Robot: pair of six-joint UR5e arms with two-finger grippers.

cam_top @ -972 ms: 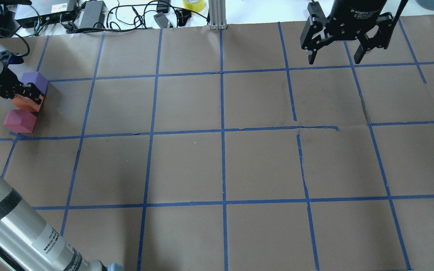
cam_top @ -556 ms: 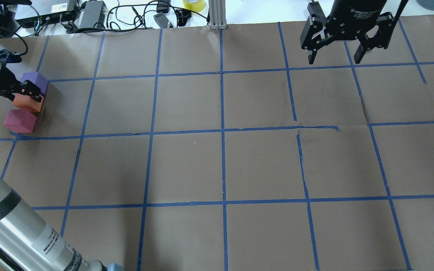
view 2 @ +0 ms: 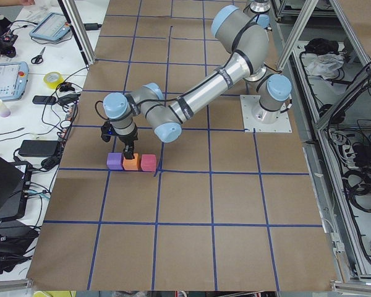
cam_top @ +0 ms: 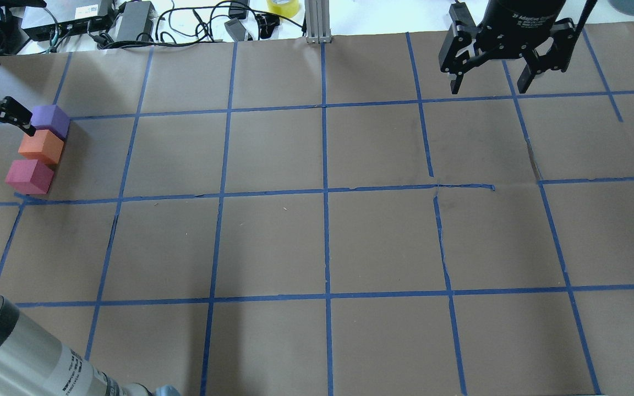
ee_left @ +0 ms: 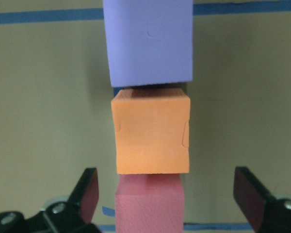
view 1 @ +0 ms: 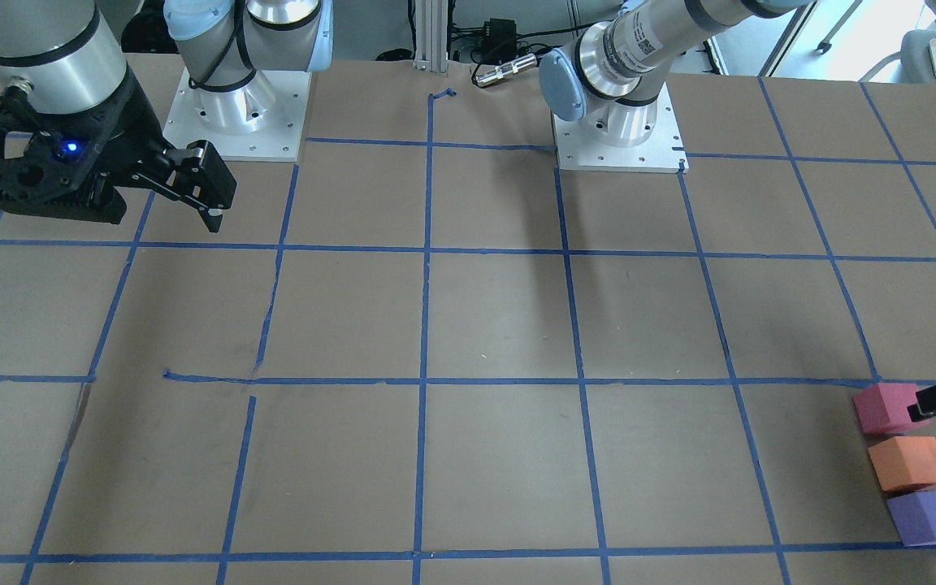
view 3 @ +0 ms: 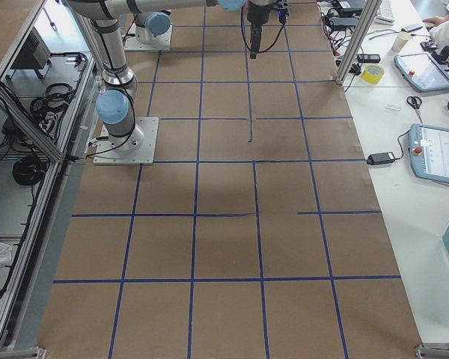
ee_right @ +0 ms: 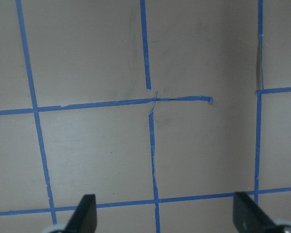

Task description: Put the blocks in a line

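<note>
L gripper point(ee_left: 166, 182) is spread wide, holding nothing. Pink block point(ee_left: 149, 204) sits below, btwn its fingers, orange block point(ee_left: 152, 131) just ahead, purple block point(ee_left: 150, 41) close beyond. Row looks done imo, so no grip needed. R gripper point(cam_top: 487, 85) is also spread & empty, well apart.

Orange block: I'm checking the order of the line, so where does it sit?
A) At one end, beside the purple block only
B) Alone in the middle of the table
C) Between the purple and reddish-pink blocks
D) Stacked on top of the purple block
C: in the overhead view the orange block lies on the table in the middle of the row, with the purple block on one side and the reddish-pink block on the other.
</note>
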